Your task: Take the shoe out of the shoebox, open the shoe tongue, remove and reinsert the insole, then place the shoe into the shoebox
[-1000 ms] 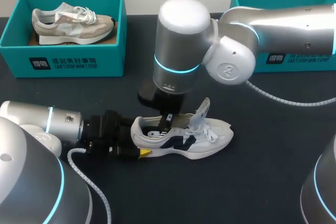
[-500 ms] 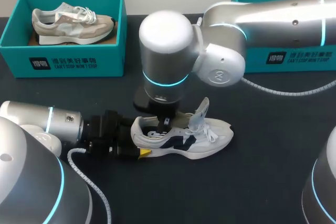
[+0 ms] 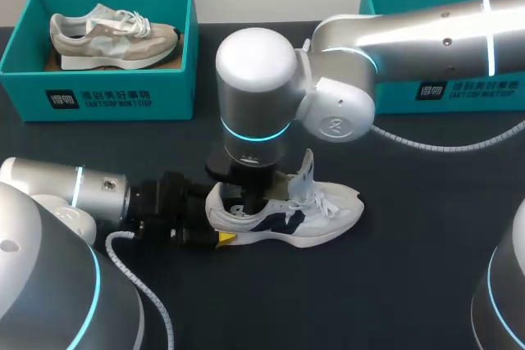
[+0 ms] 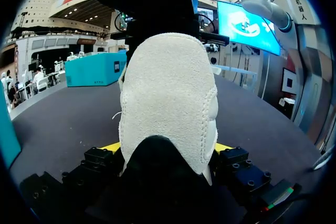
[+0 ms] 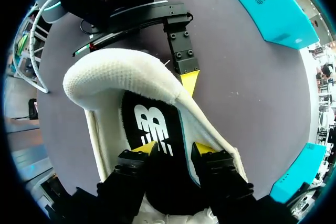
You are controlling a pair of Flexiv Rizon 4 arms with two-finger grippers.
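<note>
Your left tool (image 4: 167, 148) is clamped on the heel of the white shoe (image 3: 295, 217), one yellow tip pressed against each side, so the gap is as wide as the heel itself and it holds the shoe on its sole on the dark surface (image 3: 369, 301). Your right tool (image 5: 173, 150) points straight down into the shoe's mouth with its fingers a narrow way apart; both yellow tips sit on the black insole (image 5: 152, 124) inside, and nothing is pinched between them. The tongue (image 3: 308, 174) stands up ahead of that tool, with the laces loose around it. You have two tools in play and both are at this one shoe, near the middle of the surface and well apart from either box. Count two shoes: the white one being worked, and a beige one (image 3: 111, 37) lying on its sole inside the teal shoebox (image 3: 98, 92) at the far left. Count two teal shoeboxes: that one, and a second (image 3: 459, 88) at the far right behind your right arm, its inside hidden from you
</note>
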